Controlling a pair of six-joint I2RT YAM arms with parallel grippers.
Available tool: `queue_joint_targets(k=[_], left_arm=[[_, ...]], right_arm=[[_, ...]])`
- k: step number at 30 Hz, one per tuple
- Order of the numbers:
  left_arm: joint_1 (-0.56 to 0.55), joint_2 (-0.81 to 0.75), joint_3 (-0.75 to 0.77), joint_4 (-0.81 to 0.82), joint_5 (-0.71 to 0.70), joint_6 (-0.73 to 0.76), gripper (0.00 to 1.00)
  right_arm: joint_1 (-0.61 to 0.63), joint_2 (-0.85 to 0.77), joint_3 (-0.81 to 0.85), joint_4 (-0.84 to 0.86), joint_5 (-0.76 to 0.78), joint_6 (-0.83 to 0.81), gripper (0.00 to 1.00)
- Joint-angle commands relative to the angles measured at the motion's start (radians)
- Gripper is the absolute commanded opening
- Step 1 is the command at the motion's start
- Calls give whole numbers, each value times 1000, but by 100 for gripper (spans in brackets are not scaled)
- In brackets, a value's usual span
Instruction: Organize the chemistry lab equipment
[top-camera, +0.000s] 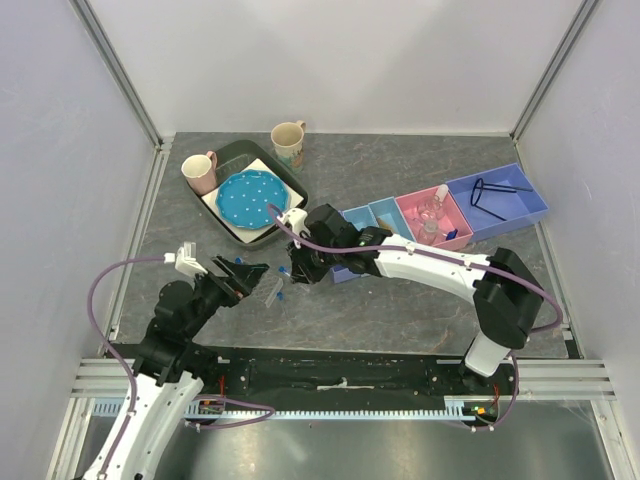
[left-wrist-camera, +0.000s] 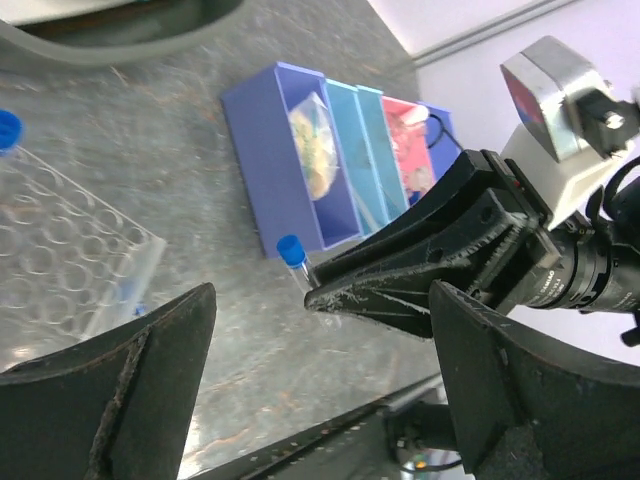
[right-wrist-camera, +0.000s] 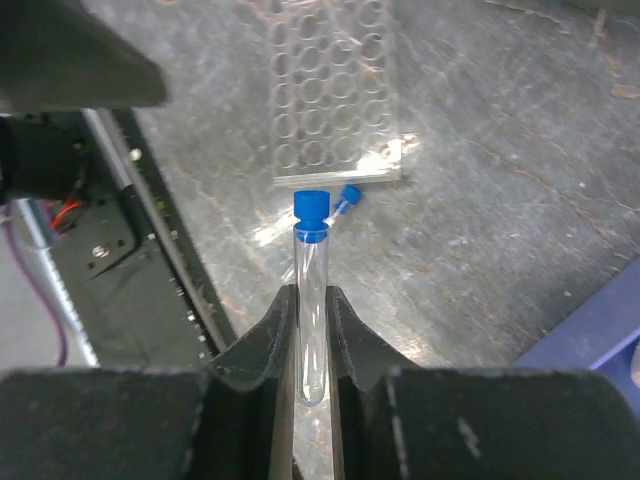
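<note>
My right gripper (right-wrist-camera: 312, 300) is shut on a blue-capped clear tube (right-wrist-camera: 312, 270), which points cap-first away from the fingers, well above the table. In the top view that gripper (top-camera: 297, 268) hovers beside a clear rack of round holes (top-camera: 272, 291). A second blue-capped tube (right-wrist-camera: 347, 200) lies against the rack's (right-wrist-camera: 335, 85) near edge. My left gripper (left-wrist-camera: 320, 400) stands open and holds nothing, close to the held tube (left-wrist-camera: 293, 255). A small clear flask (top-camera: 436, 203) sits in the pink bin, a black wire frame (top-camera: 497, 190) in the purple bin, and a whitish bag (left-wrist-camera: 312, 140) in another bin.
A row of purple, blue and pink bins (top-camera: 370, 214) runs along the right side of the table. At the back left, a dark tray (top-camera: 232, 156) carries a blue dotted plate (top-camera: 248, 196), with two mugs (top-camera: 199, 172) (top-camera: 288, 141) beside it.
</note>
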Motion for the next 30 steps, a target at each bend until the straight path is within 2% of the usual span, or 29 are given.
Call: queue_joint_targets(k=[1,5,9,13,16,26,30], left_arm=[[5,-2,-83,257,145,-267,89],[5,54,-158,397,214,-372,78],[5,100,-164,406,247,-381,72],[5,140,-176,408,270,-385,58],[5,168,-180,408,288,-382,52],[5,188,-186,375,346,-350,49],[5,177,-178,343,351,-324,42]], right_arm=[[-7,-52,-17,25,-190,-36,14],[-11,-62,-11,27,-258,-38,14],[-10,-64,0,25,-310,-38,14],[-10,-62,5,25,-322,-39,13],[-12,-61,3,25,-324,-39,13],[-12,-61,3,22,-313,-53,13],[-13,-59,2,24,-305,-58,13]])
